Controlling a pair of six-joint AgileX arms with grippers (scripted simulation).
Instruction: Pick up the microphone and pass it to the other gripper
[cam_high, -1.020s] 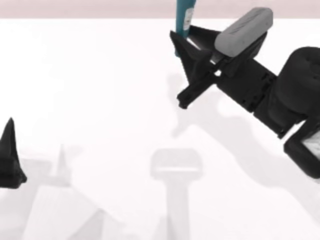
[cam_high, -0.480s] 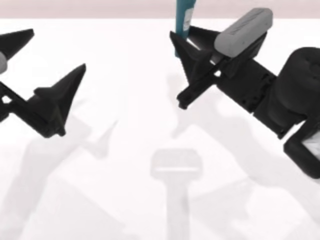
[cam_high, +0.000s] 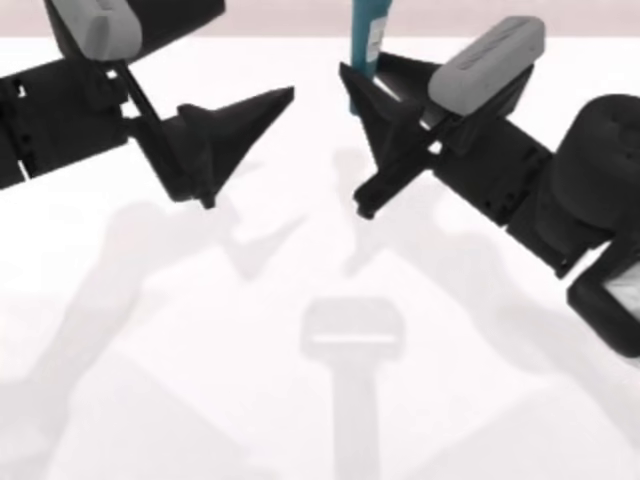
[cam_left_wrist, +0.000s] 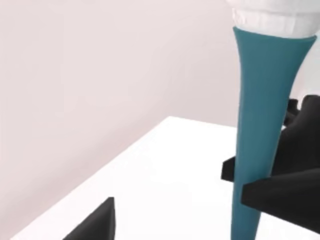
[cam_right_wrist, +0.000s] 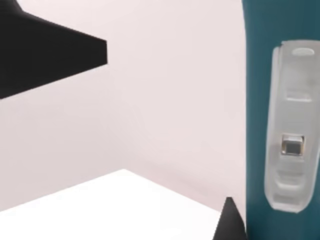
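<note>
The microphone (cam_high: 369, 32) is up off the counter (cam_high: 300, 400), held upright near the counter's far edge, a little right of the middle. Only its teal handle shows from above, running out of the top view. In the left wrist view the handle (cam_left_wrist: 260, 140) tapers to a narrow tip at the bottom, with the white-grey head's rim just at the upper limit of that view. The right wrist view sits very close on it: teal body (cam_right_wrist: 260, 125) with the small white switch strip (cam_right_wrist: 294, 125) facing the camera.

The right gripper (cam_high: 375, 95) has it. Its black pointed fingers are closed around the lower part of the handle, one finger (cam_high: 372, 110) in front and the other just behind, with the grey rounded block (cam_high: 488, 62) on the arm behind them. That arm reaches in from the counter's right edge.

Here is the left gripper (cam_high: 235, 125), over the far left part of the counter and pointing toward the microphone. One pointed finger (cam_high: 240, 118) aims straight across at the handle, and a clear gap lies between its tip and the teal. It holds nothing, and its fingers are apart: the left wrist view shows one finger tip (cam_left_wrist: 97, 225) low down with open counter between it and the microphone.

Soft grey shadows of both arms lie across the white counter below.
</note>
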